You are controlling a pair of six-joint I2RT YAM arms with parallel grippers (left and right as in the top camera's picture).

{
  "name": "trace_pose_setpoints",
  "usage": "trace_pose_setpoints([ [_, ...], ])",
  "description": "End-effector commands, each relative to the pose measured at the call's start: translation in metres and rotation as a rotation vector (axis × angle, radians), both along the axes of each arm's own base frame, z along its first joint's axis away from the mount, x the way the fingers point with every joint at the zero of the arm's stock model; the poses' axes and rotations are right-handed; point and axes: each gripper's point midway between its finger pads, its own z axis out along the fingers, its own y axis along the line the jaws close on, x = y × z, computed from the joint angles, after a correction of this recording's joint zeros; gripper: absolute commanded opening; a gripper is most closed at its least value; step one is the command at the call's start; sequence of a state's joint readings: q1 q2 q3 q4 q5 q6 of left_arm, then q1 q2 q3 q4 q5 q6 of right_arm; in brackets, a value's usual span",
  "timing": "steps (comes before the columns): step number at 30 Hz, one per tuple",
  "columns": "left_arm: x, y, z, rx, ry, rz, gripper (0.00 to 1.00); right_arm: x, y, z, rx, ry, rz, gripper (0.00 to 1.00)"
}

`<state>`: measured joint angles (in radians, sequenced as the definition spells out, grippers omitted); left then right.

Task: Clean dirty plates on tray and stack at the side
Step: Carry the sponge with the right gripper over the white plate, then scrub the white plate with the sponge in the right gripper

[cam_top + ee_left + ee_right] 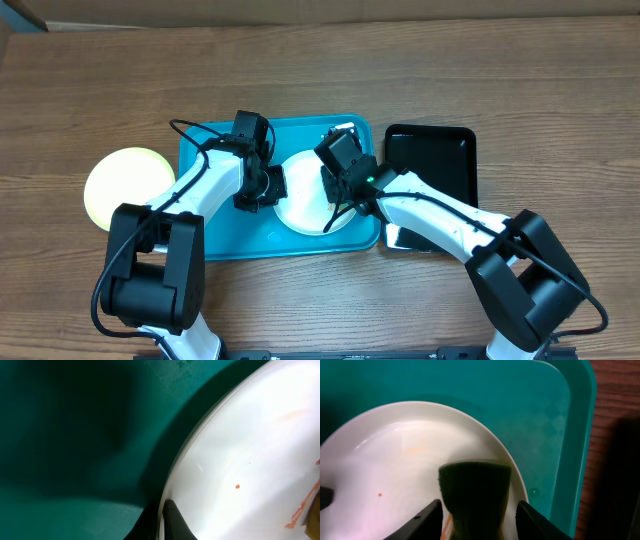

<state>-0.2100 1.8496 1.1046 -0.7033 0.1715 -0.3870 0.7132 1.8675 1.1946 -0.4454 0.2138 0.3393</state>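
A white plate (300, 208) lies in the turquoise tray (220, 235), right of its middle. It carries a small orange speck (237, 486) and an orange-brown streak (300, 510). My left gripper (262, 186) is shut on the plate's left rim; one dark finger (172, 520) lies on top of the rim. My right gripper (340, 190) is over the plate's right part and is closing on a dark green sponge (475, 492), which rests on the plate (395, 460) near its right edge. A pale yellow-green plate (125, 185) lies on the table left of the tray. No other plate shows.
A glossy black tray (440, 160) lies just right of the turquoise tray, partly under my right arm. The turquoise tray's raised right rim (570, 460) stands close to the sponge. Wooden table surrounds the trays.
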Motion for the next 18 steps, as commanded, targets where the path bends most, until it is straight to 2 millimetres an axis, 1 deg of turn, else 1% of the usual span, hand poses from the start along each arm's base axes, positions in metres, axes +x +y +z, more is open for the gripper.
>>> trace_pose_setpoints([
  [1,-0.017,0.009,-0.02,0.055,0.062,0.0,0.04,0.001,-0.004,-0.008,-0.025,0.007,-0.015,0.47],
  [4,-0.017,0.008,-0.02,0.055,0.062,0.0,0.04,-0.004,0.0,-0.018,-0.015,0.045,0.002,0.44],
  [8,-0.017,0.009,-0.02,0.055,0.063,0.0,0.04,-0.006,-0.003,-0.036,-0.046,0.073,0.001,0.43],
  [9,-0.017,0.009,-0.02,0.055,0.063,-0.001,0.04,-0.006,-0.003,-0.038,-0.048,0.075,0.001,0.4],
  [10,-0.017,0.009,-0.02,0.055,0.063,-0.001,0.04,-0.006,-0.002,-0.039,-0.047,0.075,0.001,0.34],
  [12,-0.017,0.009,-0.02,0.055,0.062,-0.001,0.04,-0.004,-0.001,-0.038,-0.04,0.066,0.001,0.23],
  [14,-0.017,0.008,-0.02,0.055,0.062,0.0,0.04,-0.002,0.001,-0.037,-0.031,0.058,0.001,0.15],
  [16,-0.017,0.008,-0.02,0.055,0.062,0.0,0.04,-0.002,0.001,-0.037,-0.028,0.06,-0.004,0.1],
  [18,-0.017,0.009,-0.02,0.055,0.062,0.0,0.04,-0.005,0.001,-0.038,-0.019,0.075,-0.017,0.07],
])
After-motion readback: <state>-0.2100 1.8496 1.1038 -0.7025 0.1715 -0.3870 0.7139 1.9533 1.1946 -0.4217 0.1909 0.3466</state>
